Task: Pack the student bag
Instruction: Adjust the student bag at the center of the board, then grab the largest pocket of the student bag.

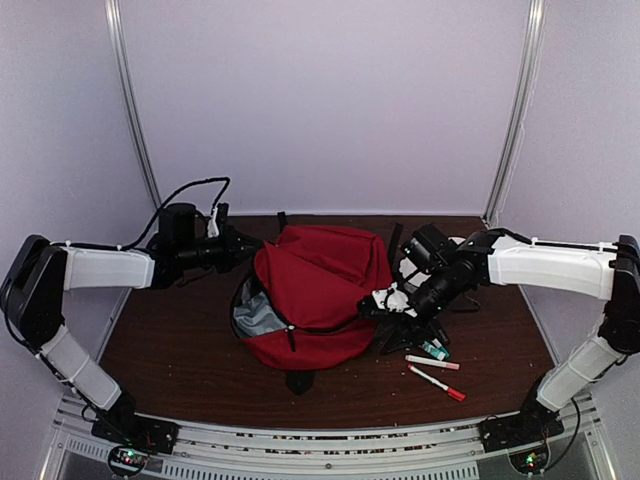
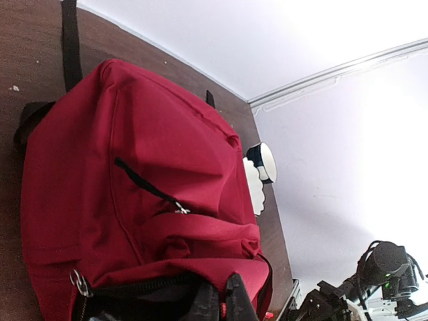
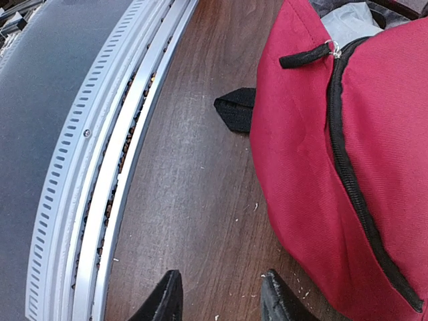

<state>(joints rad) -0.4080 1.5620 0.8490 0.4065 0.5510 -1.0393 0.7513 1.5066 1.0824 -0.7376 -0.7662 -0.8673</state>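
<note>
The student bag (image 1: pixel 318 285), a big red backpack with black zippers, lies in the middle of the table with its grey-lined mouth (image 1: pixel 252 318) facing left. My left gripper (image 1: pixel 243 254) is at the bag's upper left. In the left wrist view it (image 2: pixel 222 304) is shut on a fold of red fabric at the opening's rim, with the bag (image 2: pixel 134 180) filling the frame. My right gripper (image 1: pixel 392 322) hovers at the bag's right side. In the right wrist view it (image 3: pixel 221 297) is open over bare wood with nothing between its fingers, and the bag (image 3: pixel 334 174) is just to its right.
Two markers (image 1: pixel 432 362) (image 1: pixel 437 383) and a small teal item (image 1: pixel 435 350) lie on the table right of the bag. A black strap end (image 3: pixel 234 110) sticks out from under the bag. The metal front rail (image 3: pixel 100 167) runs along the table's near edge.
</note>
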